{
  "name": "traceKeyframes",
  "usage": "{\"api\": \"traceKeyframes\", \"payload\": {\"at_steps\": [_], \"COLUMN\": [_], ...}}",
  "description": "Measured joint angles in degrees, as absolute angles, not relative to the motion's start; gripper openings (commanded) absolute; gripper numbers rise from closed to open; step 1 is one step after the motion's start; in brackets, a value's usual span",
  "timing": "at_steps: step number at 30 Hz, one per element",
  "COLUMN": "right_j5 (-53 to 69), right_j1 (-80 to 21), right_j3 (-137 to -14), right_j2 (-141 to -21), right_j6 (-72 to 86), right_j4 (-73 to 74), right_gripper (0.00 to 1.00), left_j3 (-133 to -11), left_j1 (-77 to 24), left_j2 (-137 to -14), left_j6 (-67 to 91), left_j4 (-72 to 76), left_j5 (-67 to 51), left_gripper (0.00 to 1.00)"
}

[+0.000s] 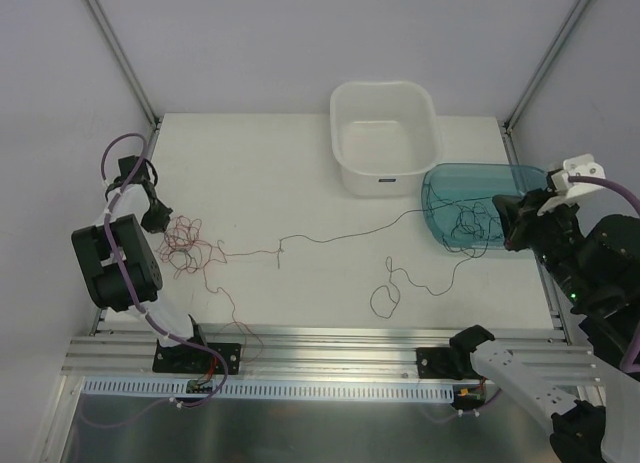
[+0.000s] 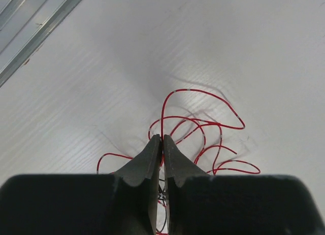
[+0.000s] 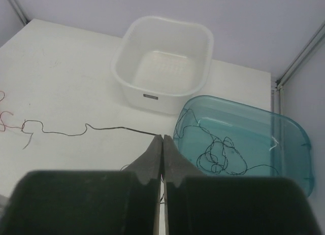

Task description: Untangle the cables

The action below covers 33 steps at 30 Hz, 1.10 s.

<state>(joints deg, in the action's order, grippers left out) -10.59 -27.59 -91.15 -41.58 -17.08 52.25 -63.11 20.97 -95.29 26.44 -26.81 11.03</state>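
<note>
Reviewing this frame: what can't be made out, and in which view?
Right wrist: the black cable coils in the teal bin overlap; knotted or loose is unclear.
Top external: where it meets the red cable, the strands are too thin to show a knot.
Left wrist: the left gripper, shut on the red cable, hides the strands beneath its fingers.

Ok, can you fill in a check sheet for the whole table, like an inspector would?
Surface: white table, no spills seen.
Job's things: red cable bunched at left; black cable stretched across to the teal tub, more coiled inside.
Clutter: white tub, empty.
End effectors: left end effector shut on red cable; right end effector shut on black cable.
Cables: purple hoses on both arms.
Surroundings: white walls, metal rail.
</note>
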Motion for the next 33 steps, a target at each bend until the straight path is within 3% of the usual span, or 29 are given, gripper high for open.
{"api": "traceKeyframes", "payload": {"at_steps": [7, 17, 20, 21, 27, 28, 29, 32, 33], "right_j5": [-15.14, -22.26, -19.07, -16.84, -7.86, -7.18, -6.85, -6.61, -6.87], "right_j1": [-27.59, -27.62, -27.62, -27.62, -27.62, -27.62, -27.62, -27.62, -27.62], "right_j3": [-97.06, -88.88, -86.04, -84.75, -62.52, -59.00, -56.51, -49.56, -48.53], "right_j2": [-39.97, -33.08, -33.65, -34.52, -40.25, -42.02, -43.44, -46.63, -47.33], "right_j6": [-17.80, -14.94, -12.58, -11.29, -2.09, -0.38, 0.91, 5.54, 6.72], "right_j4": [50.78, 46.06, 46.30, 46.44, 41.56, 41.47, 41.41, 41.30, 41.78], "right_gripper": [0.01, 0.01, 0.01, 0.01, 0.01, 0.01, 0.01, 0.19, 0.38], "left_j3": [-62.96, -62.85, -62.85, -62.85, -61.73, -61.36, -60.99, -59.79, -59.22], "left_j1": [22.24, 23.35, 23.33, 23.03, 17.26, 16.21, 15.20, 13.37, 12.84], "left_j2": [-97.58, -98.59, -98.59, -98.56, -95.11, -93.69, -92.20, -87.09, -85.12], "left_j6": [26.33, 26.33, 26.06, 26.00, 23.86, 23.42, 22.87, 22.44, 22.17], "left_j4": [-26.89, -26.94, -26.92, -26.94, -27.03, -27.03, -27.09, -27.29, -27.31], "left_j5": [14.06, 15.49, 13.65, 13.19, 10.61, 10.35, 9.74, 8.19, 7.84], "left_gripper": [0.03, 0.04, 0.13, 0.23, 0.57, 0.70, 0.77, 0.98, 0.99]}}
